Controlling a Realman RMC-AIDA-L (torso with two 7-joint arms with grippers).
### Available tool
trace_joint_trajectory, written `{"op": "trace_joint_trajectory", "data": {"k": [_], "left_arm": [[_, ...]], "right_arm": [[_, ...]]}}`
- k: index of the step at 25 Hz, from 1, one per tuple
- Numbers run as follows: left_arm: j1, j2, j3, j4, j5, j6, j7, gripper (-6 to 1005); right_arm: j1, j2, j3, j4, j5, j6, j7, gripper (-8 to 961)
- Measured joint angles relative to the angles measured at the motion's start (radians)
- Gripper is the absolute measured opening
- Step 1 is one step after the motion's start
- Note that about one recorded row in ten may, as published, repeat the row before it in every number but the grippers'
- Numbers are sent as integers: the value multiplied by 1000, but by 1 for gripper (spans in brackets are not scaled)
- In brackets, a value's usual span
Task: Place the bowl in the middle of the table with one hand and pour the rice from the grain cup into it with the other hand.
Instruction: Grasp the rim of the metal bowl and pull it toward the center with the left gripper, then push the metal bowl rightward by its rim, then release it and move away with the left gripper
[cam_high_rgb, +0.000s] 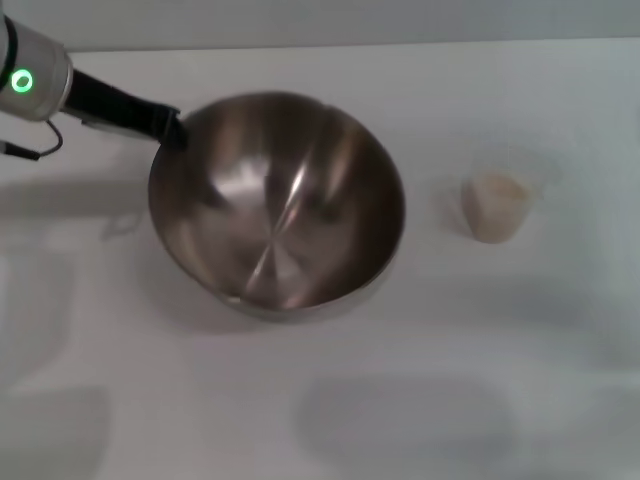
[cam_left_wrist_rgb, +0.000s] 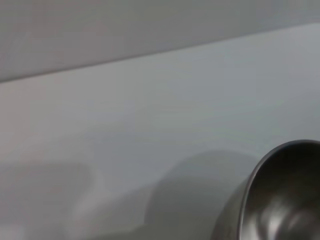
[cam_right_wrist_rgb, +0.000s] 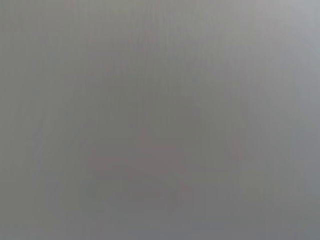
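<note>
The steel bowl (cam_high_rgb: 275, 200) is left of the table's (cam_high_rgb: 420, 400) middle, tilted with its opening facing me. My left gripper (cam_high_rgb: 170, 130) reaches in from the far left and is shut on the bowl's far-left rim. Part of the bowl also shows in the left wrist view (cam_left_wrist_rgb: 280, 200) above the white table (cam_left_wrist_rgb: 150, 125). The clear grain cup (cam_high_rgb: 497, 200) stands upright to the right of the bowl, apart from it, with rice (cam_high_rgb: 497, 195) inside. My right gripper is out of view; its wrist view shows only a plain grey surface.
The bowl's shadow (cam_high_rgb: 200, 310) falls on the table below and left of it. The table's far edge (cam_high_rgb: 400, 45) meets a grey wall at the back. White tabletop lies in front of the bowl and around the cup.
</note>
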Motion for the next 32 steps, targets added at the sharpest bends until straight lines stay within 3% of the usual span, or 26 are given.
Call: {"op": "trace_joint_trajectory", "data": {"k": [8, 13, 32], "left_arm": [[-23, 3, -42, -5, -118, -8, 16, 42], [-56, -9, -32, 0, -147, 21, 17, 43], [-155, -13, 170, 226, -131, 271, 17, 50]], "right_arm": [[-6, 0, 0, 2, 0, -1, 0, 588], [-8, 0, 0, 1, 0, -3, 0, 589], [-21, 0, 0, 0, 0, -26, 1, 589]]}}
